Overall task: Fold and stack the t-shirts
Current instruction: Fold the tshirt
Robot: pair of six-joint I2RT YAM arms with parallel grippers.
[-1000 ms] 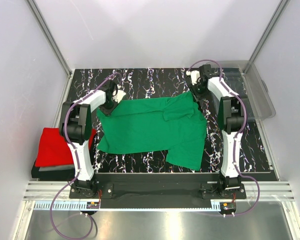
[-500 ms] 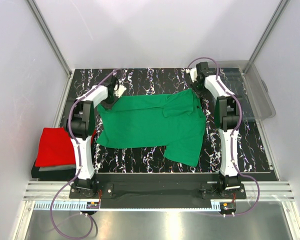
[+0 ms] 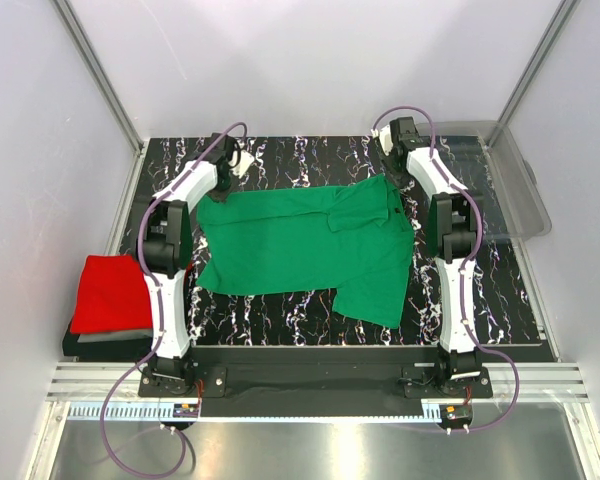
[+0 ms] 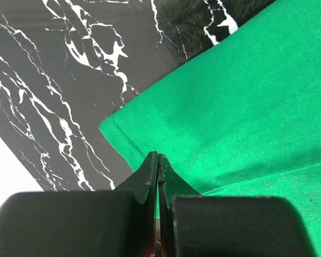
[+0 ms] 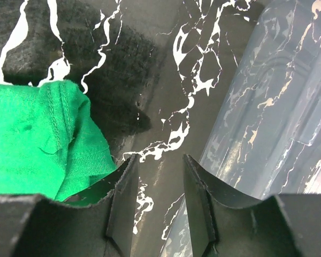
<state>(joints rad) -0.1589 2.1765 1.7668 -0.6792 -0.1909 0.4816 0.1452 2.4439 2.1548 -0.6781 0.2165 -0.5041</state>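
I judge this the folding step: the green t-shirt [image 3: 290, 250] lies mid-bench [image 3: 310, 160], its far side folded over. My left hand [image 4: 158, 160] is closed, empty, just above its far-left corner. My right hand [image 5: 158, 171] gapes open beside the far-right corner. Next, both hands must fold the near side over.

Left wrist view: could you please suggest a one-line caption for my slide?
The left gripper, shut and empty over the green t-shirt near its corner, above the black marbled table.
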